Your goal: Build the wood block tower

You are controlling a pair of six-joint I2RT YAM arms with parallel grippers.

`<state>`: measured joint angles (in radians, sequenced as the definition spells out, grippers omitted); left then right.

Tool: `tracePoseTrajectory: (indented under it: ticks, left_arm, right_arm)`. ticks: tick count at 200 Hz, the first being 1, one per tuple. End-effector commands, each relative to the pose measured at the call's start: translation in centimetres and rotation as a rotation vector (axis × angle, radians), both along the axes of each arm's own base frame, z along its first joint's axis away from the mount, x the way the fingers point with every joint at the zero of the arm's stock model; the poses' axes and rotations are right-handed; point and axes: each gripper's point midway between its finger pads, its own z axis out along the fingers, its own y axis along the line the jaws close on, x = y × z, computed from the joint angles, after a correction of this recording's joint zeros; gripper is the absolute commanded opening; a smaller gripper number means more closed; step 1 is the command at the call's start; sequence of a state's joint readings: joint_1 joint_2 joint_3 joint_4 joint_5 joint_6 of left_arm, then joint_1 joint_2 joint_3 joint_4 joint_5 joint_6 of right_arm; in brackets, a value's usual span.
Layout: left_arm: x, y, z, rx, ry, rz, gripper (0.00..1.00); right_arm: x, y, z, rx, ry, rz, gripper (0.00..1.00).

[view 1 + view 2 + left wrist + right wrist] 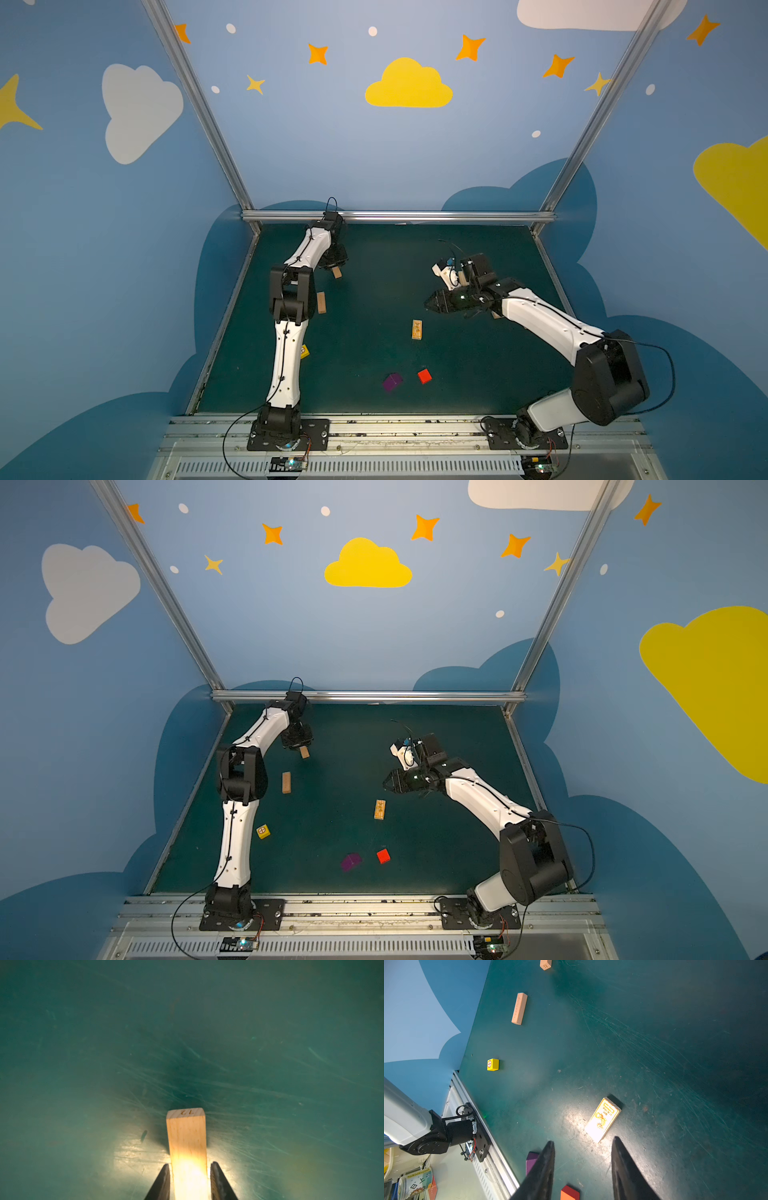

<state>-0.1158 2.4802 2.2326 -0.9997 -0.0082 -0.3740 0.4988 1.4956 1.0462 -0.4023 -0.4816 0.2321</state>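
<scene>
So the left jaws are pinching a plain tan plank point(187, 1142) by one end, one black jaw on each side of it. The free end, stamped "72", points sideways, toward the near side. Can't tell if that end actually touches the green surface or hangs just off it. In both top views that plank shows tilted under the wrist of the left arm point(286, 357), far back on the left, near the rear rail point(399, 216).

The right jaws are spread wide with nothing between them. They hang over the right half of the counter, aimed toward the middle. Just beyond their tips lies the printed plank point(603, 1119), flat, orange print up, roughly mid-counter.

Further out, a second plain plank point(286, 782) lies flat on the left, nearer than the held one and apart from it. The yellow cube point(263, 831) sits nearer still, close to the left edge. In a top view it's half hidden behind the left arm. The red cube point(424, 376) and purple cube point(392, 382) sit near each other at the near middle, not touching, purple to the left of red. Every loose piece lies on its own, none on top of another.
</scene>
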Motion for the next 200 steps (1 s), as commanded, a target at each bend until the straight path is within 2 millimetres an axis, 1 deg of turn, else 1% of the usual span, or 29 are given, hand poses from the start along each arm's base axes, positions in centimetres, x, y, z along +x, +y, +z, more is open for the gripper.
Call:
tracePoseTrajectory:
  ticks: [1, 31, 54, 93, 130, 200]
  left_arm:
    - [-0.48, 0.39, -0.92, 0.010, 0.040, -0.002, 0.33]
    - [-0.49, 0.25, -0.90, 0.002, 0.041, -0.006, 0.32]
    - [-0.41, 0.30, -0.85, 0.006, 0.041, -0.005, 0.34]
    - [-0.36, 0.25, -1.02, 0.004, 0.043, -0.007, 0.34]
    - [-0.42, 0.13, -1.37, 0.000, 0.050, -0.009, 0.32]
    - [-0.28, 0.14, -1.31, -0.001, 0.044, -0.009, 0.31]
  right_arm:
    - [0.18, 0.43, 0.82, 0.011, -0.002, 0.011, 0.40]
    - [0.14, 0.44, 0.90, 0.010, 0.002, 0.011, 0.40]
    - [0.17, 0.41, 0.95, 0.008, 0.000, 0.010, 0.40]
    - [0.18, 0.39, 0.96, 0.007, 0.002, 0.010, 0.40]
    - [0.17, 0.43, 0.84, 0.006, 0.006, 0.011, 0.40]
    - [0.28, 0.34, 0.59, -0.003, 0.006, 0.006, 0.40]
